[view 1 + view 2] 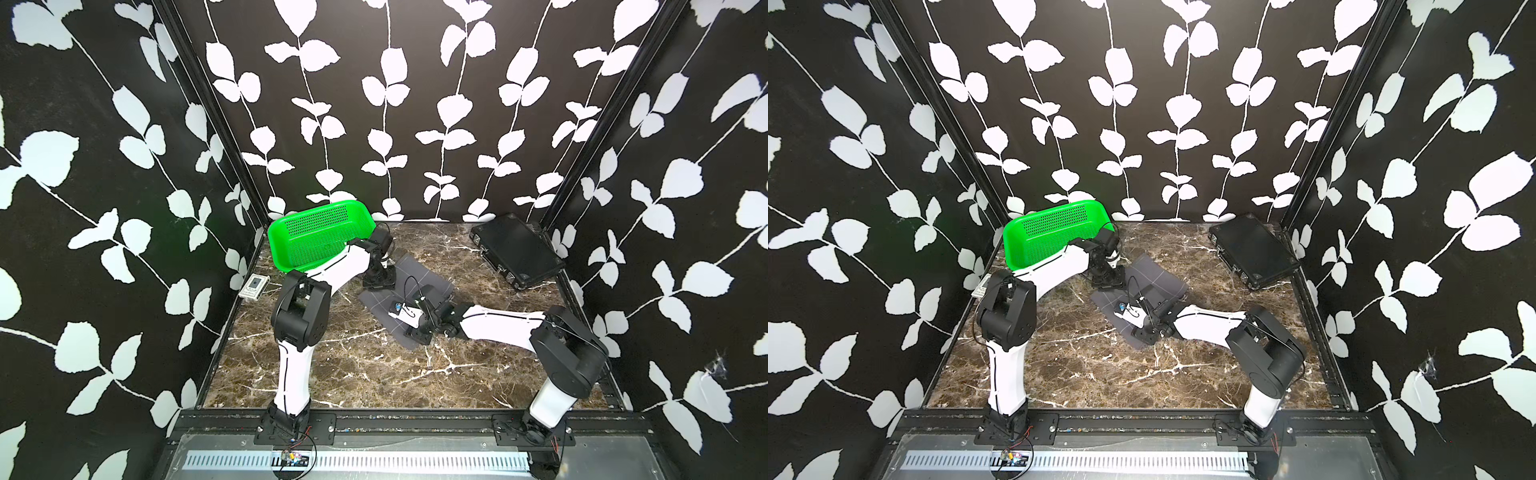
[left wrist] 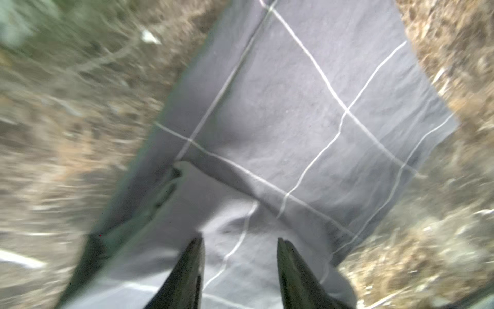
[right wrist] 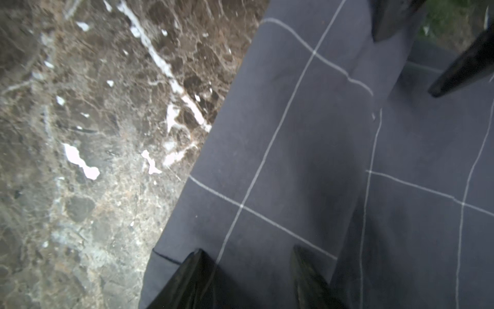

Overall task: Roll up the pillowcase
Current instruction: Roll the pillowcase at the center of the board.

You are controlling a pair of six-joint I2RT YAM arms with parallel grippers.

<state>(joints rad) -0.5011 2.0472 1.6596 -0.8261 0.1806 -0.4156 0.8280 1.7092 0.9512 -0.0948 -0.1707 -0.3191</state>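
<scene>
The pillowcase (image 1: 434, 282) (image 1: 1163, 280), dark grey with thin white grid lines, lies folded and mostly flat in the middle of the marble table. My left gripper (image 1: 380, 284) (image 1: 1111, 282) is at its far end, by the basket. In the left wrist view the left gripper (image 2: 240, 240) is open, its tips just above the pillowcase (image 2: 294, 120) and a raised fold. My right gripper (image 1: 417, 330) (image 1: 1144, 332) is at the near end. In the right wrist view the right gripper (image 3: 247, 248) is open, with both tips over the pillowcase (image 3: 294, 160) close to its side edge.
A green basket (image 1: 320, 237) (image 1: 1054, 237) stands at the back left, just behind the left arm. A black rigid case (image 1: 517, 249) (image 1: 1252, 249) lies at the back right. A small white card (image 1: 254, 286) sits at the table's left edge. Patterned walls close in three sides.
</scene>
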